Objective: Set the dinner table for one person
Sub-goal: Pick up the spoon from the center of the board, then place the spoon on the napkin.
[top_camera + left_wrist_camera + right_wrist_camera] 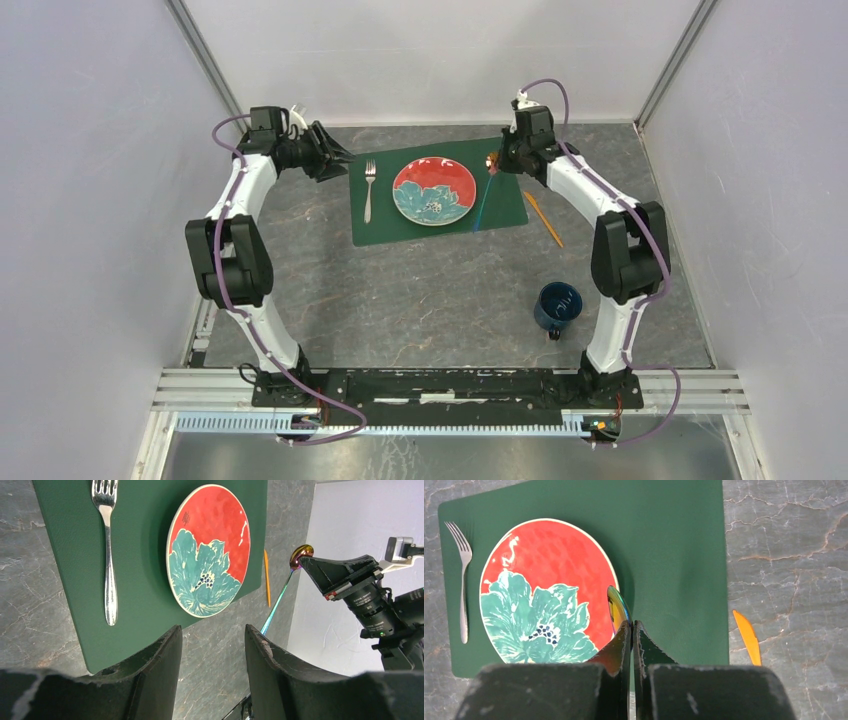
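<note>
Nearest, a blue mug (557, 305) stands on the dinner table's (430, 300) right side. Farther, an orange knife (545, 220) lies just right of the green placemat (380, 225). On the mat sit a plate (433, 190) at centre and a fork (369, 190) to its left. The right gripper (632, 625), clamped on an iridescent spoon's (483, 205) bowl, hangs over the mat's far right strip — handle pointing near, between plate and knife. The left gripper (212, 635), far left, stands half-spread and holds nothing.

From the right wrist, only the bowl of the iridescent spoon (617, 611) showed past the tips of the right tool (632, 624); its handle was hidden beneath the tool's body. The orange utensil (746, 636), off to that tool's right, was too indistinct to name. From the left wrist, the fork (108, 555) ahead of the left tool (212, 630) had its tine tips cut by the top edge, and the spoon's far end was hidden behind one finger.
</note>
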Available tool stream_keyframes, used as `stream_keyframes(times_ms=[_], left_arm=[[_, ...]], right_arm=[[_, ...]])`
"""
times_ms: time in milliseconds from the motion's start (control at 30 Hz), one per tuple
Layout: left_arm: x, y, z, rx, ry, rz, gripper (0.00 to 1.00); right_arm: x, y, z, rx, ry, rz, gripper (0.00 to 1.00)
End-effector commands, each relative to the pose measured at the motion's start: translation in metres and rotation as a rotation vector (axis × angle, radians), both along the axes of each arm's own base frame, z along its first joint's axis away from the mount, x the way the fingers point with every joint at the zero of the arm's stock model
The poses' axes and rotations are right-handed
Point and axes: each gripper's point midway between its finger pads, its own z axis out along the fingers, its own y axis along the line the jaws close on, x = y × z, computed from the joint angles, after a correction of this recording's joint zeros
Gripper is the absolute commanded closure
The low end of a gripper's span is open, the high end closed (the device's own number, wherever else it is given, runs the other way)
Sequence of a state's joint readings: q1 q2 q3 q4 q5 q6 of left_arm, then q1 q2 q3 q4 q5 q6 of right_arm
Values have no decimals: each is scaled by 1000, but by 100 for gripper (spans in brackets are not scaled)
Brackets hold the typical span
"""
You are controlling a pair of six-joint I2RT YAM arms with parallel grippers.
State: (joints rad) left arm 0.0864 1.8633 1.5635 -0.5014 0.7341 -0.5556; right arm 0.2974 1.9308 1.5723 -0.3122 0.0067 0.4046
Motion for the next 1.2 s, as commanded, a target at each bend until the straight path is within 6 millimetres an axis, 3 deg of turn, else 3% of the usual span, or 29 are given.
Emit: stream_keyframes(times_ms=[0,133,400,900,1167], left_arm=[[-3,5,12,32,-60,-20,44],[-2,6,12,31,-59,-17,44],[2,6,16,26,-61,-8,44],[5,11,23,46,-63,25,44],[5,14,24,60,-59,44,44]], right_arm=[[16,8,21,31,-116,120,100],[27,8,21,40,-121,184,100],[32,14,8,229,-101,258,100],[53,6,-6,230,-82,271,100],[64,-13,-20,125,-56,260,100]])
